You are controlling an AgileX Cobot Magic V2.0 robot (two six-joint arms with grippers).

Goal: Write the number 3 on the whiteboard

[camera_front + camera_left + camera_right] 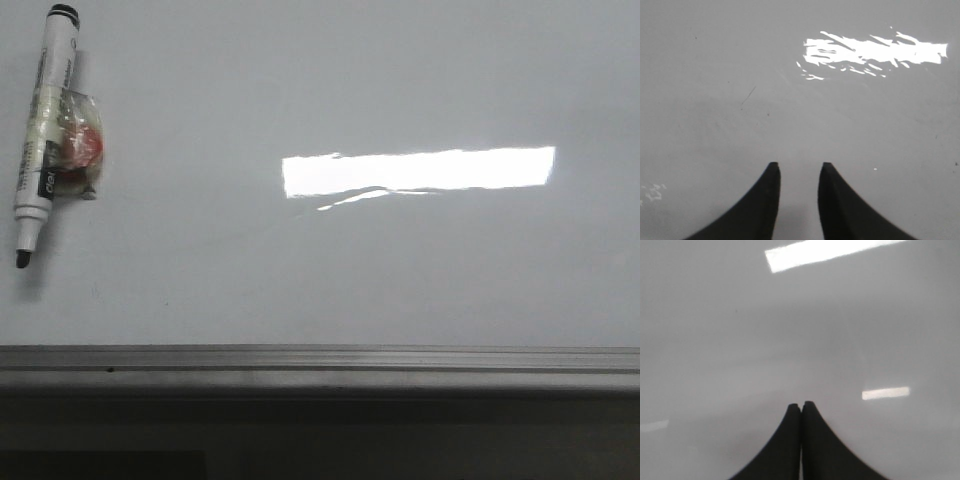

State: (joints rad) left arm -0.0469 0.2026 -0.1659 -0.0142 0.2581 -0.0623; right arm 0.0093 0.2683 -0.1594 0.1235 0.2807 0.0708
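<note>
I see a black-tipped white marker pen [42,130] lying on the glossy white-grey whiteboard [350,280], my left gripper [799,172] parted, right gripper [801,407] pressed together empty.

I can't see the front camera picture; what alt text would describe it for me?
A glossy white whiteboard fills the view, with no digit drawn on it yet and a bright rectangular glare near the middle. At the far left lies an uncapped black-tipped marker pen with a small red-and-clear taped bundle against its side. A grey metal edge strip runs along the bottom.
</note>
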